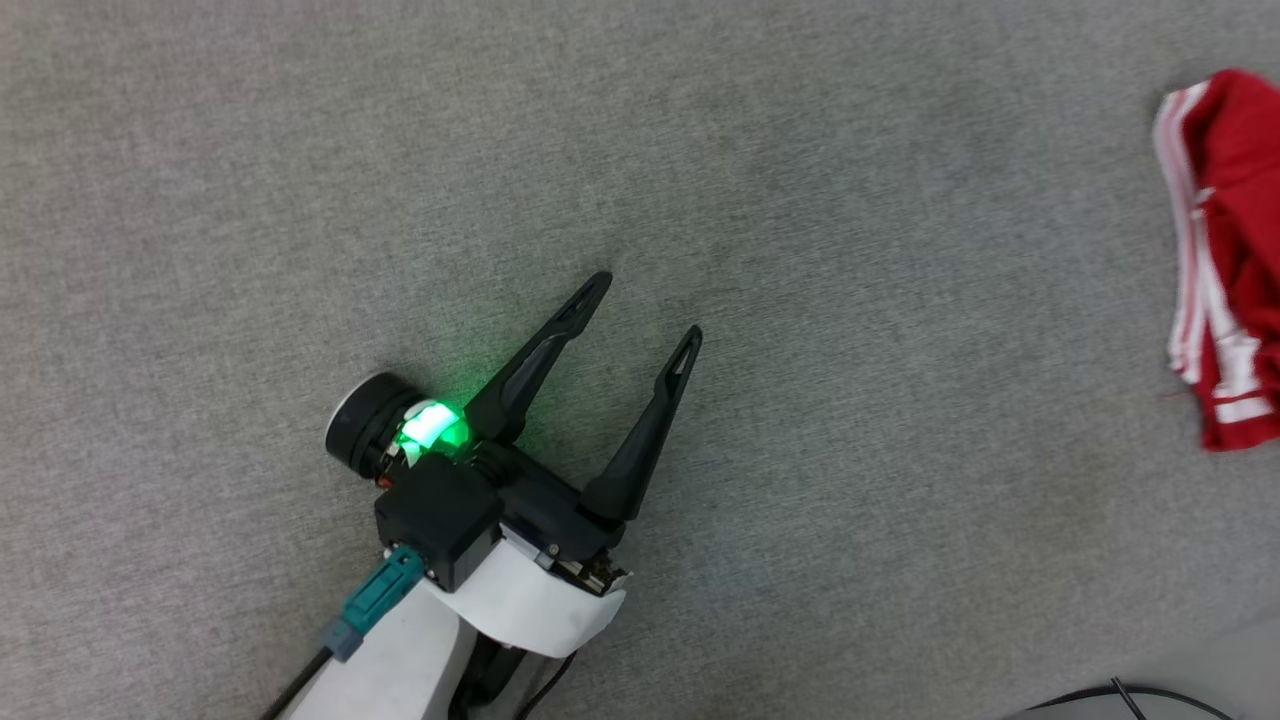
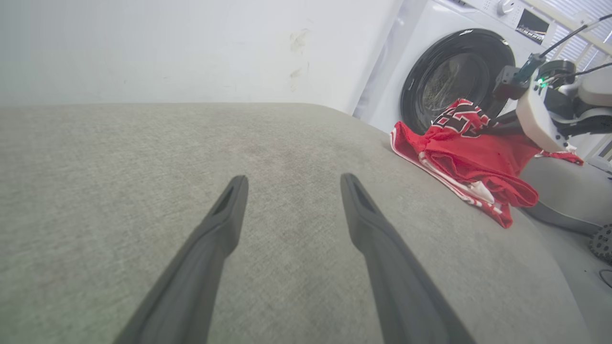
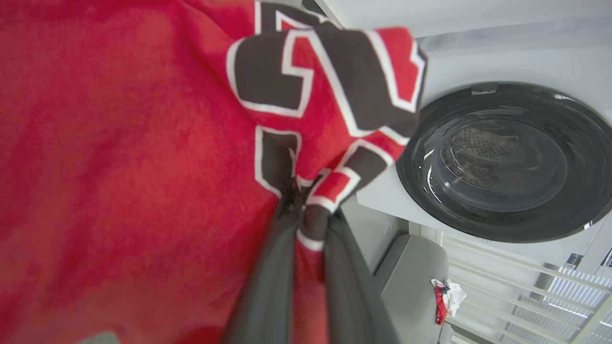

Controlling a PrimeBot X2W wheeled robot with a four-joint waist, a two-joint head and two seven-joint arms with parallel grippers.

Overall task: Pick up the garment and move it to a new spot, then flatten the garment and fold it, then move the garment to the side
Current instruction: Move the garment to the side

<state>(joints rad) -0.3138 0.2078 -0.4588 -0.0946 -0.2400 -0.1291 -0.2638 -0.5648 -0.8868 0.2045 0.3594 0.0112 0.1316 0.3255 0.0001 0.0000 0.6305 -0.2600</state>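
The garment [image 1: 1235, 250], red with white striped trim, lies bunched at the right edge of the grey surface [image 1: 800, 200] in the head view. In the left wrist view the garment [image 2: 478, 162] is crumpled near the surface's far right edge, one part lifted toward the right arm [image 2: 545, 110]. My right gripper [image 3: 308, 215] is shut on a fold of the garment [image 3: 119, 167] beside its black-and-white lettering [image 3: 306, 81]. My left gripper [image 1: 645, 305] stands open over bare surface, well left of the garment, and its fingers [image 2: 224, 215] hold nothing.
A white washing machine [image 2: 454, 71] with a dark round door [image 3: 507, 162] stands behind the garment, beside a white wall [image 2: 191, 48]. The grey surface drops off at the right [image 2: 550, 248]. A black cable [image 1: 1120, 692] lies at the lower right.
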